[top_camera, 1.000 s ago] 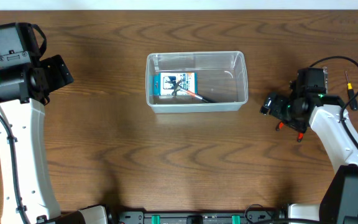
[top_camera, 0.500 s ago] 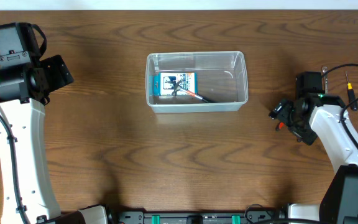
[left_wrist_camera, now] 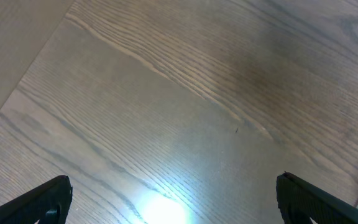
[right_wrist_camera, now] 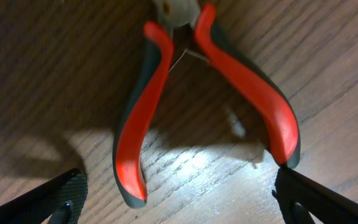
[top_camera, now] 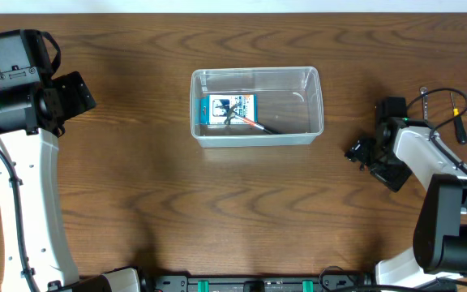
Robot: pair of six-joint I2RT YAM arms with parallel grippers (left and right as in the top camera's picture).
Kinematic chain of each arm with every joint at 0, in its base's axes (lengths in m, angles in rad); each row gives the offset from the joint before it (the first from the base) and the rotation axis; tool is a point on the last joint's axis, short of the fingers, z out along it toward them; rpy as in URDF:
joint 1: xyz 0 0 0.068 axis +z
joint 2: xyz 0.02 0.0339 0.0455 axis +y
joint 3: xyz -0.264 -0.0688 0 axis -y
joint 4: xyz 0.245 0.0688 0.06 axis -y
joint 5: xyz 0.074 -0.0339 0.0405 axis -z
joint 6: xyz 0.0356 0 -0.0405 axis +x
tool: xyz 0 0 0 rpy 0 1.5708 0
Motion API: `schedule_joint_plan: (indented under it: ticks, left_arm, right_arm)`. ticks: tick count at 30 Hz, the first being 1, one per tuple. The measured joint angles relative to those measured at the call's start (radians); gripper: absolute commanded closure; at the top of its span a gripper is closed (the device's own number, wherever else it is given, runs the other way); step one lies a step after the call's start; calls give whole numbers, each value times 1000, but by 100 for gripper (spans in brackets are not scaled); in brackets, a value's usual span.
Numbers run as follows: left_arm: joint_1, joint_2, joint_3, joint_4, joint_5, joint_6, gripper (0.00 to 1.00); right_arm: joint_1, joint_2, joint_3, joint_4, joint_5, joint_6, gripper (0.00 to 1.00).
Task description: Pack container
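The clear plastic container [top_camera: 315,96] stands at the middle of the table. Inside it lie a small blue-and-white printed box [top_camera: 226,109] and a thin dark tool [top_camera: 258,124]. Pliers with red and dark grey handles [right_wrist_camera: 146,112] lie on the table. My right gripper [right_wrist_camera: 182,194] is open, its fingertips either side of the handle ends and touching nothing. In the overhead view the right gripper [top_camera: 364,154] sits right of the container and hides the pliers. My left gripper [top_camera: 76,93] [left_wrist_camera: 176,199] is open and empty over bare wood at the far left.
A thin tool with a dark handle [top_camera: 460,126] lies near the table's right edge, beside the right arm's cable. The wooden table [top_camera: 233,211] stretches wide in front of the container.
My right wrist has turned and the gripper has shifted slightly down and back over the pliers, whose red handles no longer show from above. The left arm and the container have not moved.
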Motion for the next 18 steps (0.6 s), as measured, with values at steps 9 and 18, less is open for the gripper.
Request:
schedule_joint_plan:
  ticks: [9,18]
  left_arm:
    - [0,0,0,0,0,0,2]
    - [0,0,0,0,0,0,2]
  right_arm:
    - [1,6,1,42,-6,-2,1]
    - [1,7,16,89,-22,-14,1]
